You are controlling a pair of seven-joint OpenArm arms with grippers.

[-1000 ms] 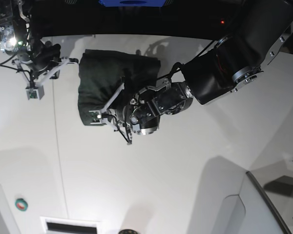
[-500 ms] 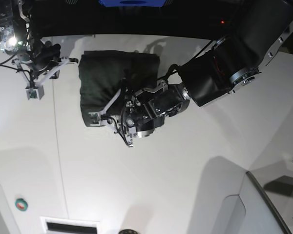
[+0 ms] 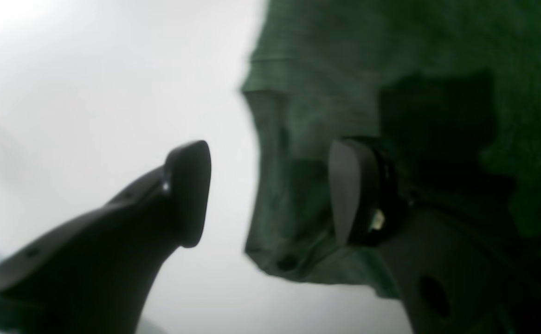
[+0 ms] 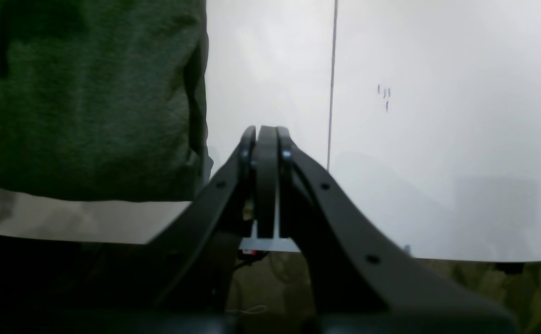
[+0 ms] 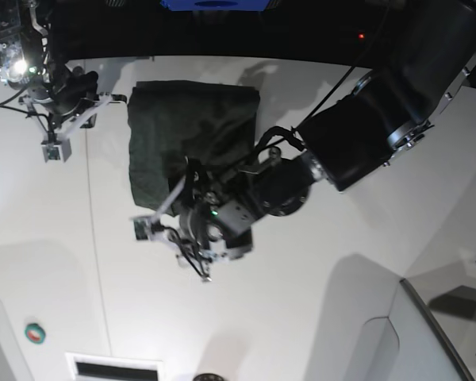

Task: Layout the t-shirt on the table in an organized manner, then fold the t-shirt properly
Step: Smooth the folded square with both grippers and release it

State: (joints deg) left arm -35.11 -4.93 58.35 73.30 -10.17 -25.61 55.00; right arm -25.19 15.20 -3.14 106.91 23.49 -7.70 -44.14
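Left arm (image 5: 397,87): bulky black casing, silver ring, black cables. Gripper fingers (image 4: 344,222): matte black, curved, small screw holes.

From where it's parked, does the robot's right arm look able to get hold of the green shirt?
Probably yes. The right gripper hangs just beside the folded t-shirt, with only bare table between them. Its fingers are shut, so they would need to open first.

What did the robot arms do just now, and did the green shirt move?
The left gripper opened, let go of the t-shirt and swung toward the near, lower-left side of the base view, at the shirt's near edge. The shirt stayed folded on the table in the same place. The right gripper stayed shut beside it.
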